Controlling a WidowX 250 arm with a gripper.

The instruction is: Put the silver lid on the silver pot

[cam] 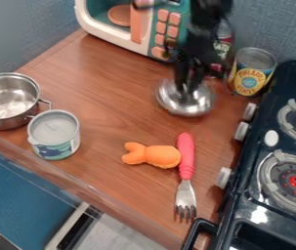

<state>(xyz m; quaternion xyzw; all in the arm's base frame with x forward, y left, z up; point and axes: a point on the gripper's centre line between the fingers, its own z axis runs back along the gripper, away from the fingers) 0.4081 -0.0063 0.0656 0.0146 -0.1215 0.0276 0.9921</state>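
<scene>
Fingers [195, 80] clamp the silver lid [188, 107], well apart from the silver pot [5, 121].

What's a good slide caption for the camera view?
Black gripper at the silver lid, between toy microwave and orange toy; silver pot uncovered at left.

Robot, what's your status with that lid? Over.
Gripper at silver lid. Silver pot uncovered, left edge of view. Teal-labelled can by pot's handle, possible obstacle.
</scene>
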